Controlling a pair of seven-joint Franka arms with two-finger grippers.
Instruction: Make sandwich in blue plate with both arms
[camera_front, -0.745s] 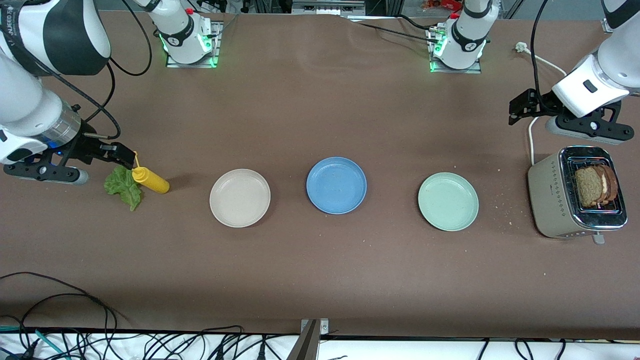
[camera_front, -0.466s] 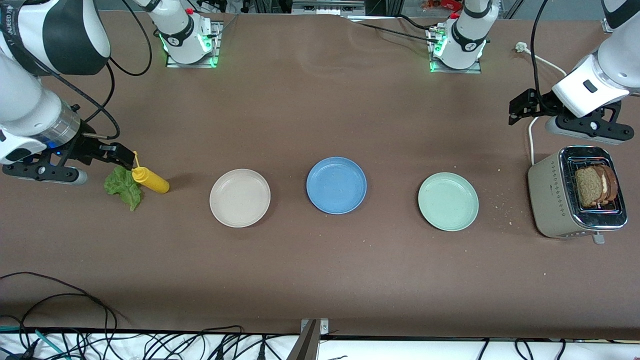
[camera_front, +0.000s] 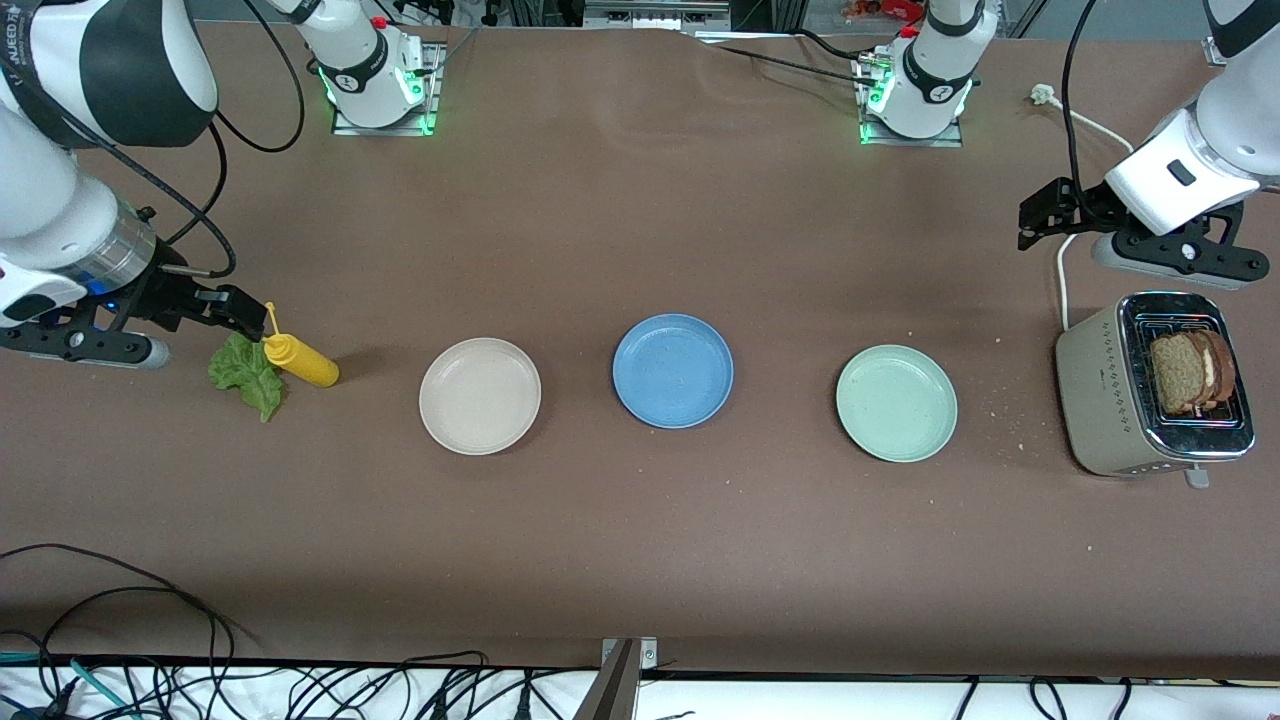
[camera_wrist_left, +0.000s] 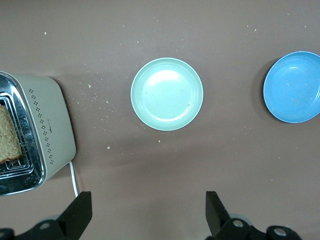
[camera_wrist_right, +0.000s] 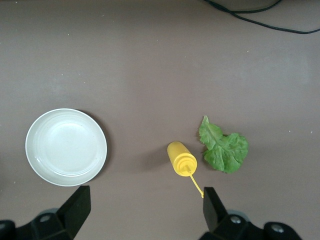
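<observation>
The blue plate (camera_front: 673, 371) sits mid-table and holds nothing; it also shows in the left wrist view (camera_wrist_left: 294, 87). Brown bread slices (camera_front: 1192, 372) stand in the toaster (camera_front: 1150, 392), partly shown in the left wrist view (camera_wrist_left: 7, 140). A green lettuce leaf (camera_front: 246, 373) lies at the right arm's end, also in the right wrist view (camera_wrist_right: 224, 151). My right gripper (camera_front: 240, 309) is open and empty in the air, over the table beside the lettuce (camera_wrist_right: 143, 209). My left gripper (camera_front: 1045, 212) is open and empty in the air, over the table near the toaster (camera_wrist_left: 148, 212).
A yellow squeeze bottle (camera_front: 300, 361) lies beside the lettuce, toward the plates. A beige plate (camera_front: 480, 396) and a pale green plate (camera_front: 896, 402) flank the blue plate. A white cord (camera_front: 1062, 270) runs from the toaster. Crumbs lie near the toaster.
My right gripper has risen a little and drifted slightly away from the plates. The left arm has not moved.
</observation>
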